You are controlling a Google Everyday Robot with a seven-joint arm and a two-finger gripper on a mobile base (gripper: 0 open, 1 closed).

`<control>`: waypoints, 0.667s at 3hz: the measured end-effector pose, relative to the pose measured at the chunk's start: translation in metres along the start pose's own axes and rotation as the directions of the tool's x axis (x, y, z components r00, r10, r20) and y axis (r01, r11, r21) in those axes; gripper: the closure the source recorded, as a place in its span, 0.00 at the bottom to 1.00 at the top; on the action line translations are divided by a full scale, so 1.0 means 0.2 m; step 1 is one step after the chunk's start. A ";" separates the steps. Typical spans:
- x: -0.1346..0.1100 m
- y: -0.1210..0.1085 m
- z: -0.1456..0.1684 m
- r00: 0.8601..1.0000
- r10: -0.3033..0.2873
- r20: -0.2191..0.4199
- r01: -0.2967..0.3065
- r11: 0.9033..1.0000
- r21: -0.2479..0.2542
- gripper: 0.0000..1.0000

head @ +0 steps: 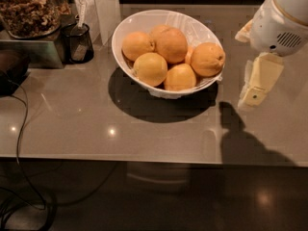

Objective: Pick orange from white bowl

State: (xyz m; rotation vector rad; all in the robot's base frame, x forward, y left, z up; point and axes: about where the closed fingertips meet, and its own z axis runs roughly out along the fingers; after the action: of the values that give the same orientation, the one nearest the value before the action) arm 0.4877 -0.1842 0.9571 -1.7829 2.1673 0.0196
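The white bowl (144, 25) stands on the grey table and holds several oranges. The orange (207, 59), deep orange with a small dark stem dimple, lies against the bowl's right rim. A larger orange (169, 43) sits at the back middle, and paler ones (150, 69) lie in front. My gripper (244, 69) hangs above the table just right of the bowl, level with the orange and apart from it. It is open and empty.
A small dark mesh cup (78, 43) and a glass jar of dry food (29, 8) stand at the back left. A black cable (21, 129) runs down over the table's front left edge. The gripper's shadow (236, 129) falls right of the bowl.
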 end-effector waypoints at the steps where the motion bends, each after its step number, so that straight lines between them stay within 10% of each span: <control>1: -0.06 -0.11 -0.01 0.999 -0.039 0.022 0.038 0.998 0.046 0.00; 2: -0.23 -0.31 -0.04 0.988 -0.140 0.063 0.133 0.985 0.106 0.00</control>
State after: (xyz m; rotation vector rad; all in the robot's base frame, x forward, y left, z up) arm 0.5530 -0.1551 0.9897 -1.8406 1.9572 -0.0588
